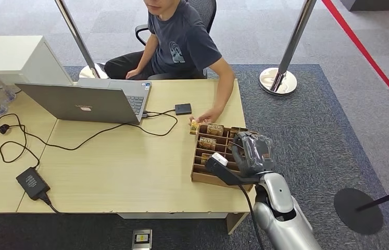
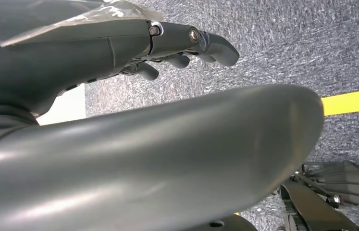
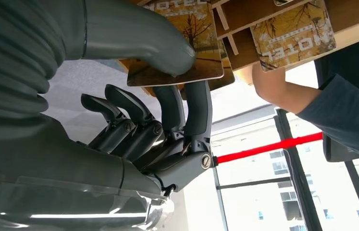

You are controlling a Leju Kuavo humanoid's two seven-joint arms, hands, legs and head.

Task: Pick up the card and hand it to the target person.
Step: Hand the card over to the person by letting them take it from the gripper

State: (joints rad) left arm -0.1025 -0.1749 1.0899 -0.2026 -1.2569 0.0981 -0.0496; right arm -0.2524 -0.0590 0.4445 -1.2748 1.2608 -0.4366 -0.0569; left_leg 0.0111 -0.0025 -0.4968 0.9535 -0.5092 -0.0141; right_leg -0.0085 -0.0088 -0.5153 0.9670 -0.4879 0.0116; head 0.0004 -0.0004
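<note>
A wooden card box (image 1: 202,176) with slots of yellow "MOTEL" cards stands at the table's right front. My right hand (image 1: 252,151) is over the box. In the right wrist view that hand (image 3: 134,130) pinches one motel card (image 3: 204,45) between its thumb and two fingers, just off the box. Another card (image 3: 295,33) stands in a slot beside it. The seated person (image 1: 182,41) reaches a hand (image 1: 209,115) to the box's far corner. My left hand (image 2: 119,53) hangs over the carpet, fingers loosely apart, holding nothing.
A laptop (image 1: 88,101) with its cables lies on the table (image 1: 109,172)'s far left, a power adapter (image 1: 32,182) at the front left, a small black device (image 1: 183,109) behind the box. Stanchion bases (image 1: 278,80) stand on the carpet beyond the table.
</note>
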